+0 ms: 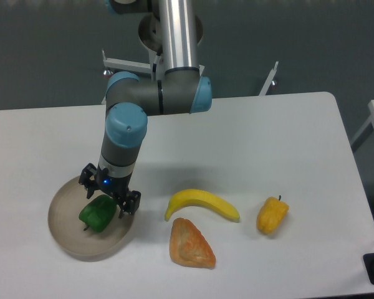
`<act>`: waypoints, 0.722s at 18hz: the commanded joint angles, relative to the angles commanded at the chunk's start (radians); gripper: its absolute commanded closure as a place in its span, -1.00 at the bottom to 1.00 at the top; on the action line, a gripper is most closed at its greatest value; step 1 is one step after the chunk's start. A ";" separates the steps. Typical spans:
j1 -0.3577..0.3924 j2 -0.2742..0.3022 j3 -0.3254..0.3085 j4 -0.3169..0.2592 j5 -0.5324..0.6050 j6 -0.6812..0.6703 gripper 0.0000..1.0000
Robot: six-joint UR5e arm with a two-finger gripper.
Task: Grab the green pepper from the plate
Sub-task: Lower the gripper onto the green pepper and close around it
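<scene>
Green pepper [98, 213] on plate [71, 240], spread pincer [108, 199] straddling its top, no readable writing

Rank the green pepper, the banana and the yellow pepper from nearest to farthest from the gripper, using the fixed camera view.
1. Green pepper: on the plate, directly under the gripper.
2. Banana: on the table, to the image right of the gripper.
3. Yellow pepper: farther right still, beyond the banana.

green pepper [98, 213] on plate [65, 232], banana [202, 204] right of plate
</scene>
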 joint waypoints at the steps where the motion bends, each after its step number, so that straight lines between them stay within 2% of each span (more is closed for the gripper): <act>1: -0.003 0.000 -0.003 0.000 0.000 0.000 -1.00; 13: -0.023 -0.024 -0.005 -0.002 0.002 -0.018 -1.00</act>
